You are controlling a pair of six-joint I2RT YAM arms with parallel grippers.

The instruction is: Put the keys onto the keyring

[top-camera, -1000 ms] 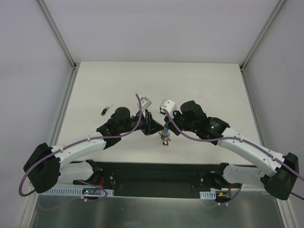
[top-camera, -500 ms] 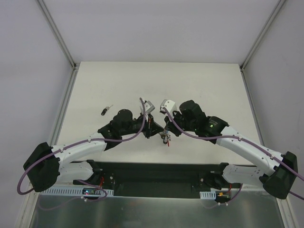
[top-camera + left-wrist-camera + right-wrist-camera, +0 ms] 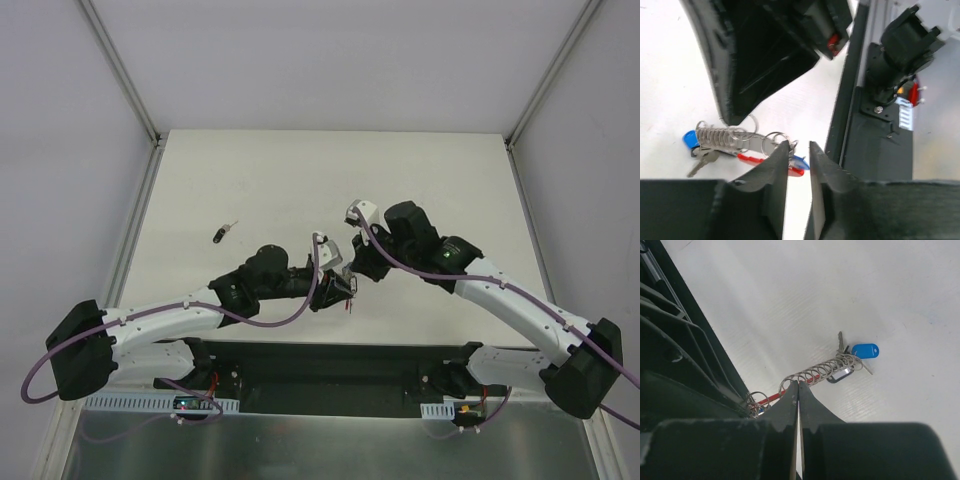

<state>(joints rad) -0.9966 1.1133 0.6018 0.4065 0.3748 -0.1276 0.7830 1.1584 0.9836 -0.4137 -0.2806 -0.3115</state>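
Right wrist cam: keyring (image 3: pixel 815 371) is stretched out above the white surface (image 3: pixel 880 285), by its near edge, held in the right arm's tip. Its coiled chain (image 3: pixel 720 135) runs from a blue key (image 3: pixel 865 350), w/ a silver blade beside it, back to the right end effector (image 3: pixel 798 386). That one's fingers are pressed fully together on the chain's near loop. Red clip (image 3: pixel 771 398) lies beside that end of the chain, partly hidden by the fingers.

Left wrist cam: left end effector (image 3: pixel 799 147) sits at the clip end, jaws only a crack apart, bare surface visible thru the gap. One fingertip (image 3: pixel 775 165) touches a small ring and the red clip, but nothing is clearly pinched btw the two. The right end effector's black body hangs just above the chain here.

Top cam: both tips meet at centre-front of the surface. Black key (image 3: pixel 221 235) lies alone, well apart to the left, away from both arms.
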